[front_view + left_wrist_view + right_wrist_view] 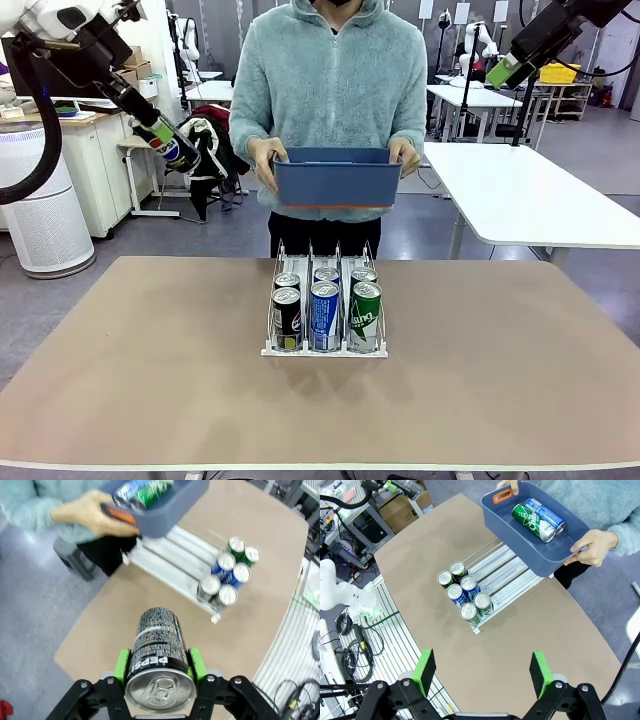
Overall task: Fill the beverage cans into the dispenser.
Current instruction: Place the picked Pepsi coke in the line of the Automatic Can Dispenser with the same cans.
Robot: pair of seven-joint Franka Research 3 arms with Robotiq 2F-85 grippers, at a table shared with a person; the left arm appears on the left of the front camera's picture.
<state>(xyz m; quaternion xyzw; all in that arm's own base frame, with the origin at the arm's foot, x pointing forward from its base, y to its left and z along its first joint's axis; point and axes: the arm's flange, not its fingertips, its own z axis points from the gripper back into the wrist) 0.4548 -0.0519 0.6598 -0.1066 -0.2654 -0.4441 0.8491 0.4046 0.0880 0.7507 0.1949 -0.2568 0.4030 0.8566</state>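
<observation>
My left gripper is shut on a black Pepsi can, held high off the table's left side. The dispenser stands mid-table with six beverage cans at its near end, two per lane: black, blue and green. Its far lanes are bare. A person holds a dark-blue bin above the dispenser's far end; a green can and a blue can lie in it. My right gripper is open, high at the right.
The brown tabletop has free room on both sides of the dispenser. The person's hands grip the bin's ends. A white table stands behind at the right, and a white cabinet at the left.
</observation>
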